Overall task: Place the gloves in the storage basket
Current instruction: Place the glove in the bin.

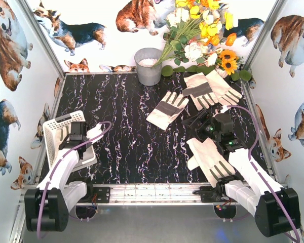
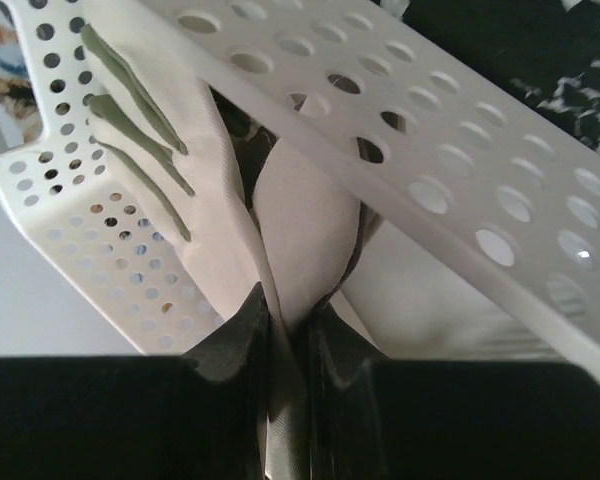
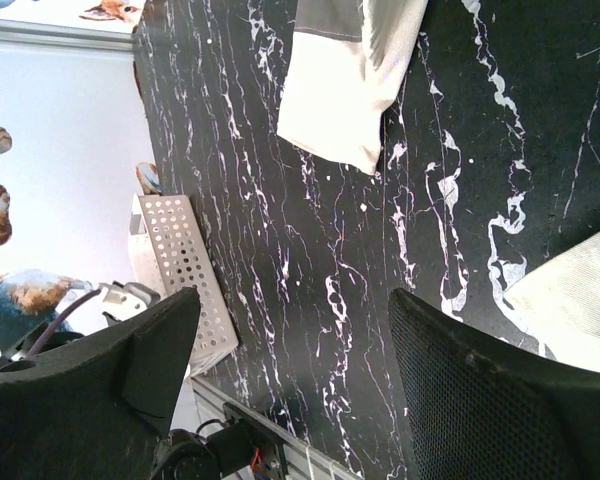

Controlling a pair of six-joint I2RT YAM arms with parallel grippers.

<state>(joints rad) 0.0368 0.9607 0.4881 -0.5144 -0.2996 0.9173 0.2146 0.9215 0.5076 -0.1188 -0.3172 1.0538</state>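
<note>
Left gripper (image 2: pixel 290 315) pinches a glove (image 2: pixel 300 210), seemingly inside the storage basket (image 2: pixel 430 150) at nine o'clock: release low. Right gripper (image 3: pixel 295 340) gapes empty.

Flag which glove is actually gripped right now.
The glove at the storage basket, pinched in the left gripper's shut jaws. The other gloves lie loose on the table, none in the right gripper's open jaws.

- No word, number, label or brand mark can be read in any of the three views.
- The storage basket (image 1: pixel 55 123) at lower left and the gloves (image 1: pixel 167 109) at centre right show no legible markings.
- The walls (image 1: pixel 10 101) carry only corgi pictures.
</note>
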